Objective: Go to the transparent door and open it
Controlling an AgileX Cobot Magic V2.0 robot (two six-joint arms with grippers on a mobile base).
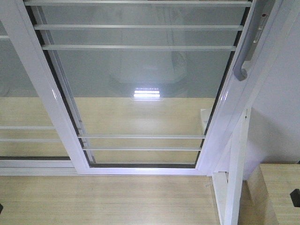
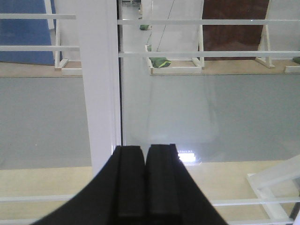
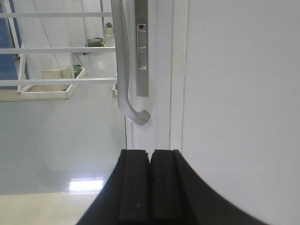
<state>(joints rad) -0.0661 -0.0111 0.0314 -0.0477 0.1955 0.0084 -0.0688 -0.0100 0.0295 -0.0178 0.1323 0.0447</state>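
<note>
Door position: the transparent door [image 1: 140, 75] fills the centre of the front view, standing on its track at the far edge of the wooden floor [image 1: 103, 201]. Its right stile lies against the white wall [image 1: 281, 108]. The neighbouring panel [image 1: 18, 93] sits to its left, and their frames overlap.

Front view only: the whole panel with thin horizontal bars [image 1: 140, 47] across it top and bottom, and the curved grey handle [image 1: 247, 51] high on the right stile. Only a small black bit of each arm appears, at the lower edges, in this view.

Left wrist view only: the left gripper [image 2: 145, 152] faces a white vertical stile [image 2: 101, 84] with glass on both sides. Its fingers are pressed together with nothing between them, and they stand clear of the frame. Through the glass are a grey floor and small green objects [image 2: 159, 62] on white frames.

Right wrist view only: the right gripper [image 3: 150, 154] sits below the hooked lower end of the handle, not touching it. Its fingers are clenched on nothing. Close detail shows here: a narrow lock plate [image 3: 141, 56] beside the handle, with a small red mark near its top. The plain wall fills the right half.
</note>
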